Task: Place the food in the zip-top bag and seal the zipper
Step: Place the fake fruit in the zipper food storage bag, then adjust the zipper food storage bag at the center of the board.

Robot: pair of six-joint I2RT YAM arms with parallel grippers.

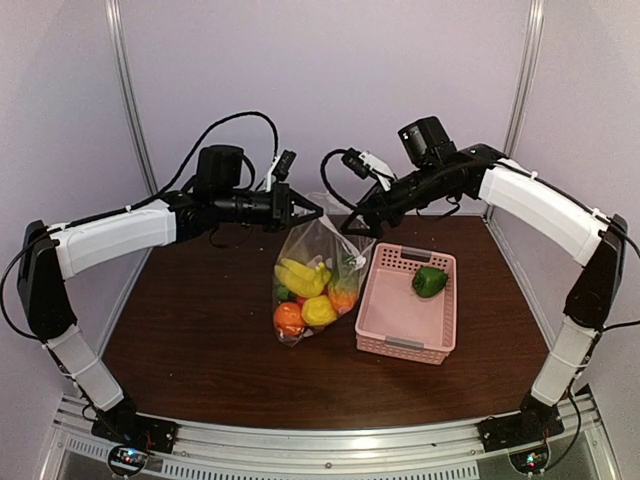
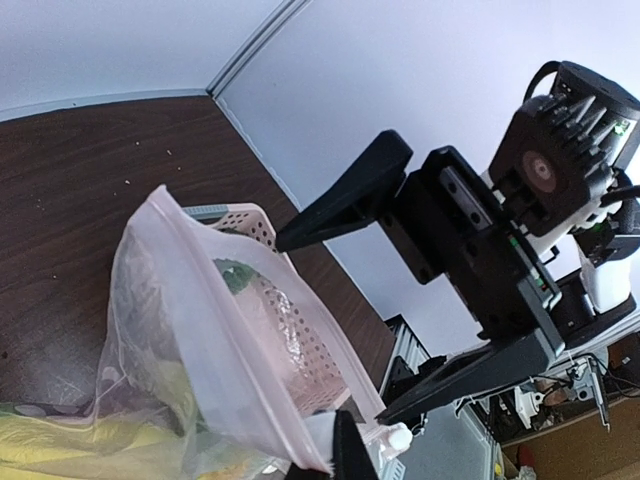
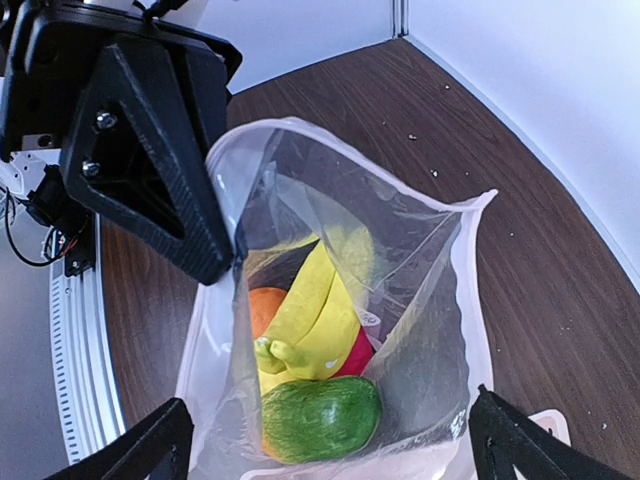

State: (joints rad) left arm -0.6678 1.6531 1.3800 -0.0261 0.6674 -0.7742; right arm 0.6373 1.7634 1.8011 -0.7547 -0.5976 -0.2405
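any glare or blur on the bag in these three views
Top external: even light, sharp, soft shadows beside the zip-top bag and pink basket. Left wrist: the bag's near folds look soft, the wall behind bright and featureless. Right wrist: mild sheen on the plastic, yet the food inside reads clearly.

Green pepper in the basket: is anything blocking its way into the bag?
Nothing visible lies between the green pepper and the zip-top bag. Its mouth gapes, held by the left end effector; only the open right end effector hovers over it.
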